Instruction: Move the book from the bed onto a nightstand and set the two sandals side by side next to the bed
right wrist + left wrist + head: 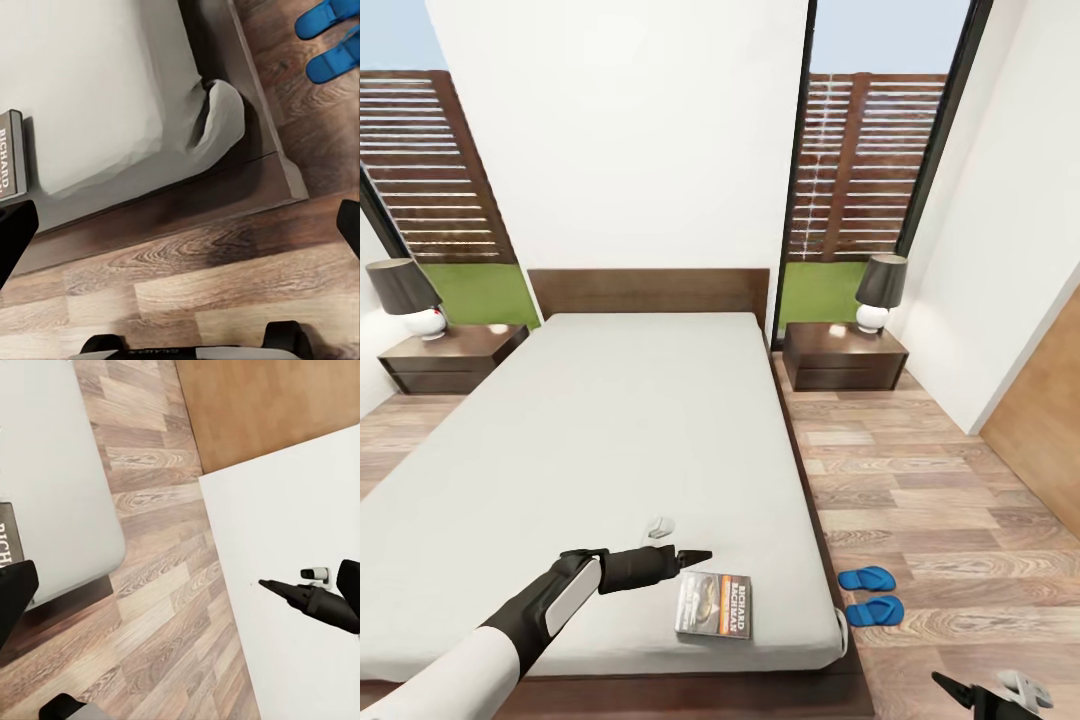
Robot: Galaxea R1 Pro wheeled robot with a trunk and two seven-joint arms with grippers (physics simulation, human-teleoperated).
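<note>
Left end effector spread wide above bed, book just beside.

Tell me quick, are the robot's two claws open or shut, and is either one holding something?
Left gripper: open, empty, over the light-grey mattress beside the dark paperback book.
Right gripper: open, holding nothing, high over the wood-plank floor.

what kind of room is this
A bedroom, by the look of it: a large low bed with a grey mattress stands against the wall, with a dark wood nightstand on each side, each carrying a lamp. The floor is wood plank.
</note>
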